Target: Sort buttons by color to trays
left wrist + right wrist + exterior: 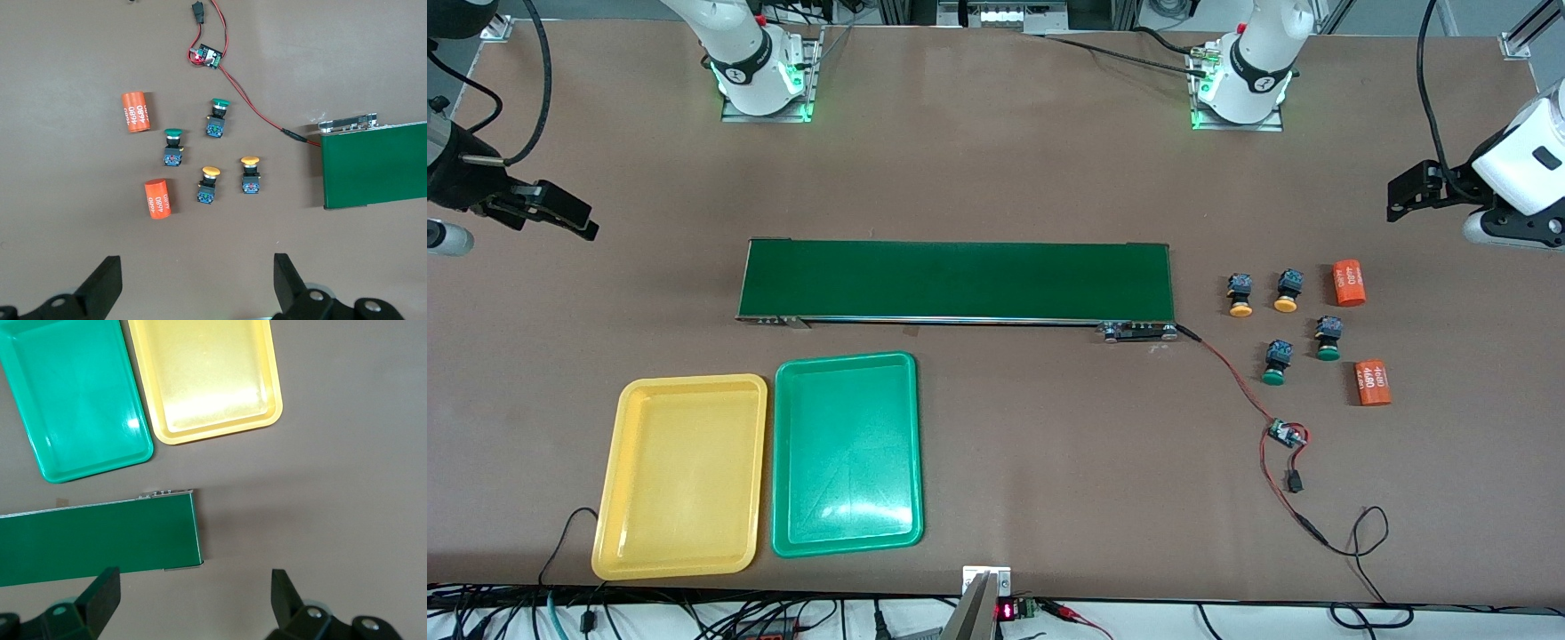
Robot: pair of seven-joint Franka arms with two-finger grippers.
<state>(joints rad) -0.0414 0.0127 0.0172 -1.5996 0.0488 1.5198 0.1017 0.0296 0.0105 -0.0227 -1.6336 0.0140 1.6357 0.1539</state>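
Front view: four buttons (1280,324) lie near the conveyor belt (957,280) at the left arm's end; yellow tray (681,476) and green tray (846,453) touch, nearer the camera. Left wrist view: left gripper (197,283) spread wide over bare table. Right wrist view: right gripper (193,600) likewise agape

White "4680" print — repeated in rows — runs along the side of each of the two orange cylinders, one (135,112) lying farther out from the left gripper's (197,283) wide-spread jaws, the other (158,198) nearer to them and just ahead of one fingertip. A small red display (1006,611) at the table's edge glows, its digits too small to read — nothing but the cylinders carries readable text.
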